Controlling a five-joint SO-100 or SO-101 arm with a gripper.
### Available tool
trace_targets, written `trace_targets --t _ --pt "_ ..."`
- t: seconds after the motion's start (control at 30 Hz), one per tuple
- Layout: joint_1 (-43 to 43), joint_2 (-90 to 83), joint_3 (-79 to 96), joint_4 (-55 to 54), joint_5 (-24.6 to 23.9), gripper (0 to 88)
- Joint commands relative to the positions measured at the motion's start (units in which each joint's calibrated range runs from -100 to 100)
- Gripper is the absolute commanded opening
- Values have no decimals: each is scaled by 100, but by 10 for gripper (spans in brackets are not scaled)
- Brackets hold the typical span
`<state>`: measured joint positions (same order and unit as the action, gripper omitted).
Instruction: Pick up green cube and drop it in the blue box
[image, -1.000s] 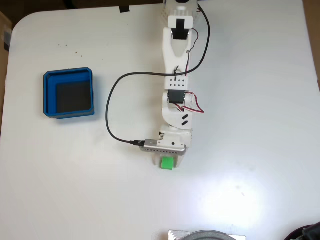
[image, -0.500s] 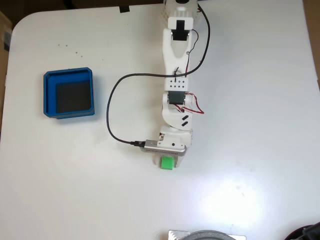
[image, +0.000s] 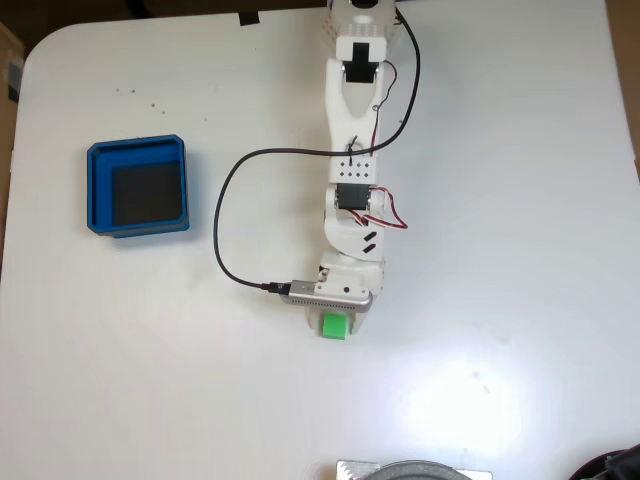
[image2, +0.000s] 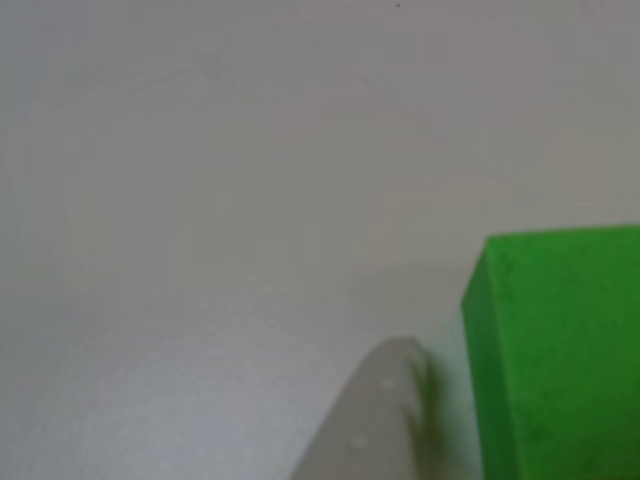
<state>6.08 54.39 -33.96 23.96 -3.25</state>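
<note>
In the fixed view the green cube (image: 335, 327) lies on the white table just below the arm's wrist, its top edge tucked under the grey camera bar. My gripper (image: 336, 312) points down over it, with the fingertips showing on either side of it. The other view is very close. There the cube (image2: 560, 350) fills the lower right, and one pale finger (image2: 380, 425) stands just left of it with a thin shadowed gap between them. The other finger is out of frame. The blue box (image: 138, 186) sits far off to the left, with nothing in it.
A black cable (image: 222, 215) loops left of the arm down to the wrist camera. A grey round object (image: 412, 470) pokes in at the bottom edge and something dark (image: 615, 466) sits at the bottom right corner. The table's rounded corner lies at the upper left.
</note>
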Motion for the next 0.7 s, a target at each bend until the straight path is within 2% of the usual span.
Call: trace_targets --t 0.0,0.67 --pt "56 -104 -383 -133 15 274" --pt "232 -129 -374 -133 -29 274"
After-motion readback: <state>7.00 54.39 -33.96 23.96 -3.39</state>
